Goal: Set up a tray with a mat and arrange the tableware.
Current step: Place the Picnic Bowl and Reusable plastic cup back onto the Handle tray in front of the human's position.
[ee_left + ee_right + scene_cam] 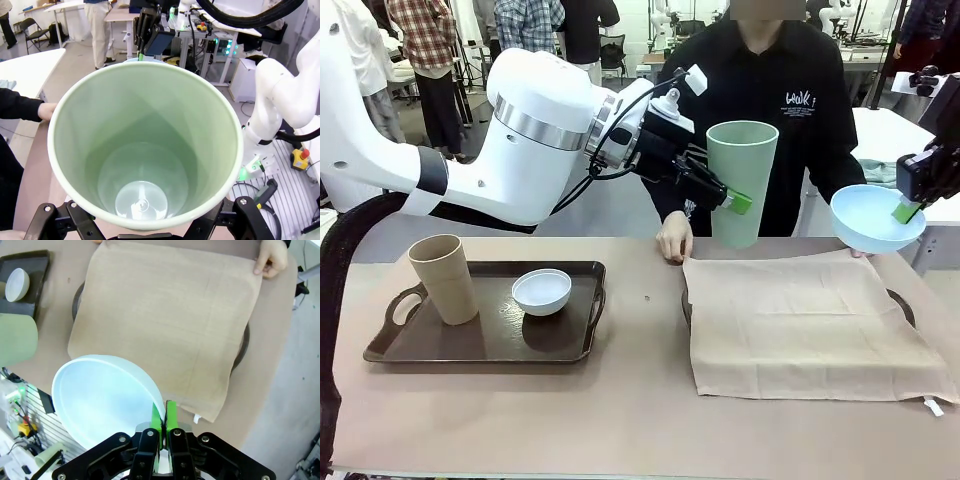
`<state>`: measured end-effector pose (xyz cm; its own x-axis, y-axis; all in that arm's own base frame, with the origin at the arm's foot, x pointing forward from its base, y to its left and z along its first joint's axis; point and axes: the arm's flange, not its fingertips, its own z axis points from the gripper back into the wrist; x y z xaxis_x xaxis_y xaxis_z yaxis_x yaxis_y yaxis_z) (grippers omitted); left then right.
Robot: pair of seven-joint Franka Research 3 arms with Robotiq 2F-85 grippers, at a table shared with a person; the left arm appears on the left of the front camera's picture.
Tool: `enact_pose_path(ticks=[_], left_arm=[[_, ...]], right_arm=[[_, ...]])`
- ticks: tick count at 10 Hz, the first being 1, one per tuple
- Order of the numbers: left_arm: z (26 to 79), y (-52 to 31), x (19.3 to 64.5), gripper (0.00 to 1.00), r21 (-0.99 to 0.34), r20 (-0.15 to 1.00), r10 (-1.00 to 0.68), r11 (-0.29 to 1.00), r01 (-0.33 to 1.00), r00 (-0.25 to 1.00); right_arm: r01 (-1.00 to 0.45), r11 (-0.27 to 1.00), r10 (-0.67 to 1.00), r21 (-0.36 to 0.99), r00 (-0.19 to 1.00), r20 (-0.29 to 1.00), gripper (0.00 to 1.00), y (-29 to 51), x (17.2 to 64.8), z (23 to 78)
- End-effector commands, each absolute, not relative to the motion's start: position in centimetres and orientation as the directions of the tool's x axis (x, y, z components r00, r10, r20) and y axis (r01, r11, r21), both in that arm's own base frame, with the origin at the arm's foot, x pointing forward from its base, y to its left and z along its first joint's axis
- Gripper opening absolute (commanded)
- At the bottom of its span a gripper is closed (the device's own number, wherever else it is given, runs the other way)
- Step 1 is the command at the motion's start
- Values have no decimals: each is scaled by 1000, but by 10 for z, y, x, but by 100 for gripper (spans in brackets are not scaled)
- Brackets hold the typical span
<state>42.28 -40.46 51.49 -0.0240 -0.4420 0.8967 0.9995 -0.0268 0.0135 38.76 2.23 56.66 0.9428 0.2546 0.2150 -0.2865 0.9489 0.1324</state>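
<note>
Brown tabletop (640,420), busy lab behind. Dark brown plastic tray (495,340) at 9 o'clock carries a tall tan tapered plastic cup (443,279), upright at its 9 o'clock, and a small round white bowl (542,291) at its 3 o'clock. Beige cloth mat (800,320) at 3 o'clock covers a second dark tray (903,305); person's hand (673,240) rests at the mat's 11 o'clock corner. Left gripper (740,201) clasps a tall pale green plastic cup (742,160) by its wall, upright, aloft at 12 o'clock. Right gripper (908,210) is pinched tight on the rim of a light blue round bowl (870,220), aloft at 2 o'clock.
</note>
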Motion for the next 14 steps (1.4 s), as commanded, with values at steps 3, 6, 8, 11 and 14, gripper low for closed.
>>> enact_pose_path(ticks=[3,6,8,11,14], left_arm=[[519,-406,424,29,20,901,-433,-39,999,-35],[519,-406,424,29,20,901,-433,-39,999,-35],[519,-406,424,29,20,901,-433,-39,999,-35],[519,-406,424,29,20,901,-433,-39,999,-35],[465,-395,455,86,-6,922,-387,-7,1000,2]], right_arm=[[-290,949,259,124,941,217,1,24,390,568],[-290,949,259,124,941,217,1,24,390,568],[-290,949,259,124,941,217,1,24,390,568],[-290,949,259,124,941,217,1,24,390,568],[-272,951,247,150,955,166,4,9,425,513]])
